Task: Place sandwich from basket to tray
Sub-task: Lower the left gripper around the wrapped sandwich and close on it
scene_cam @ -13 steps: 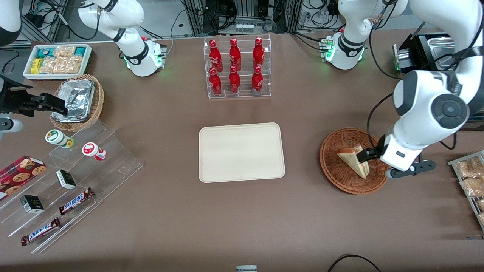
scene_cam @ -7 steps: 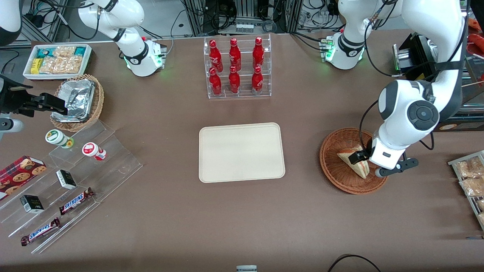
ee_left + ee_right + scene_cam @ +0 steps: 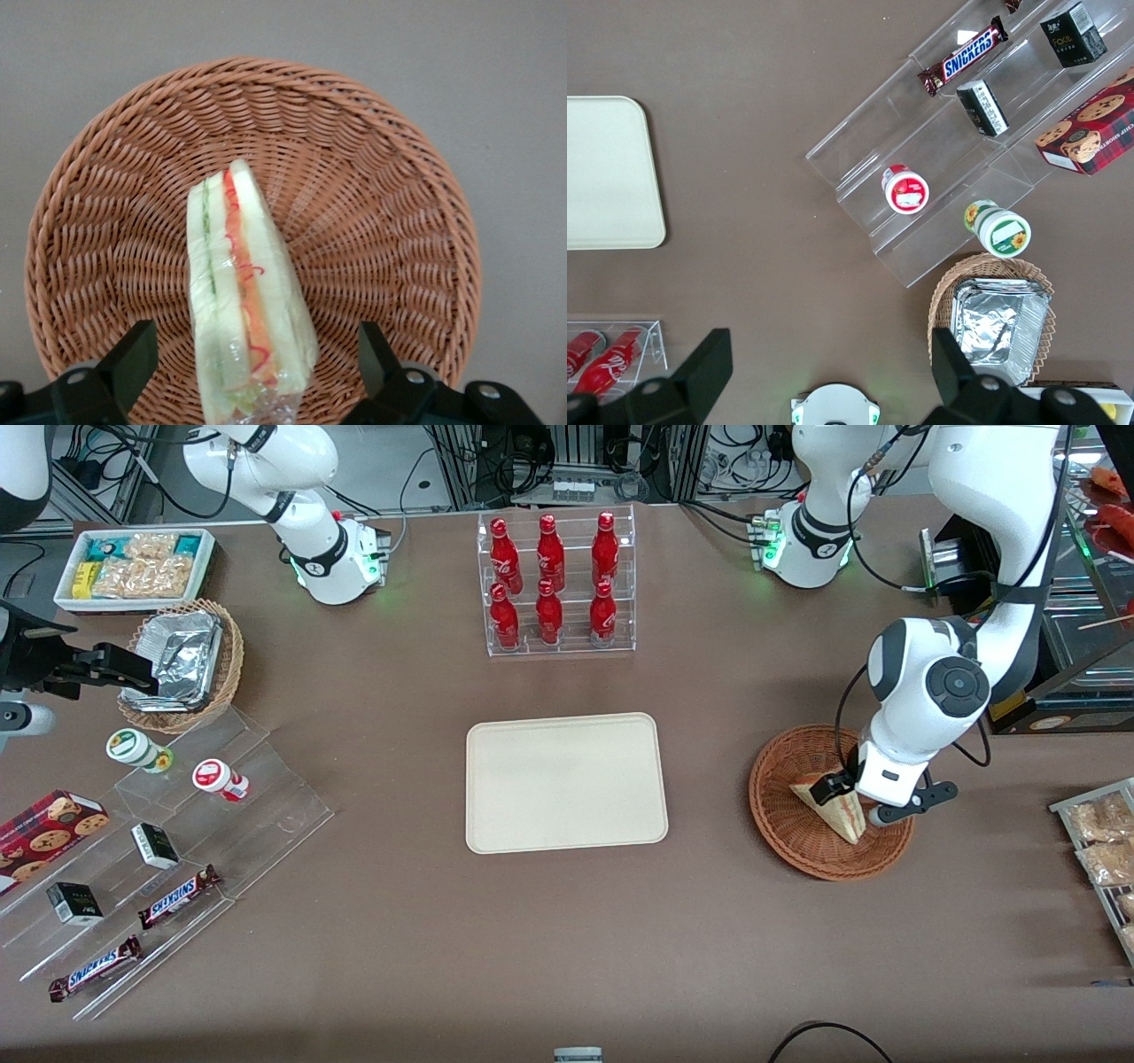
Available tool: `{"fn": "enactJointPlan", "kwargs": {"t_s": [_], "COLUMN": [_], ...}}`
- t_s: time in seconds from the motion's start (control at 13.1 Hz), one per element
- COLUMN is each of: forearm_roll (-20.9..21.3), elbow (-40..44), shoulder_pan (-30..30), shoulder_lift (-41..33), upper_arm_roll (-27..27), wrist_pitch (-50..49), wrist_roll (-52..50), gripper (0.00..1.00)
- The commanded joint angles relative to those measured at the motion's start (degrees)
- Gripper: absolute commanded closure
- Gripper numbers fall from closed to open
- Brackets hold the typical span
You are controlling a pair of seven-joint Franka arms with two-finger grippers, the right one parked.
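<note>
Hand (image 3: 248,372) open, above sandwich (image 3: 244,301) in basket (image 3: 390,230).

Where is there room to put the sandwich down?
The tray is bare all over, with bare table around it up to the basket. Toward the parked arm's end the clear racks are crowded. The gripper hangs open, above the sandwich in the basket.

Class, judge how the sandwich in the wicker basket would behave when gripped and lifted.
The sandwich is soft white bread, so it probably squashes easily. Its clear wrap looks slippery. The open gripper is still above its standing wedge in the basket; an off-centre squeeze might tip it.
</note>
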Motion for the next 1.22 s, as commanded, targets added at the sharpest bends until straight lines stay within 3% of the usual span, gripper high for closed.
{"fn": "enactJointPlan", "kwargs": {"t_s": [0.0,0.84,0.92,1.15], "forearm_roll": [0.90,0.90,0.90,0.90], "elbow": [-1.97,-2.05,-2.05,-1.97], "shoulder_pan": [0.09,-0.79,-0.79,-0.88], "shoulder_lift": [-1.94,3.86,4.04,4.30], "upper_arm_roll": [0.28,0.19,0.19,0.19], "wrist_pitch": [0.71,5.79,6.15,6.16], "wrist_roll": [-2.40,-4.87,-5.74,-6.36], "gripper": [0.00,0.03,0.17,1.00]}}
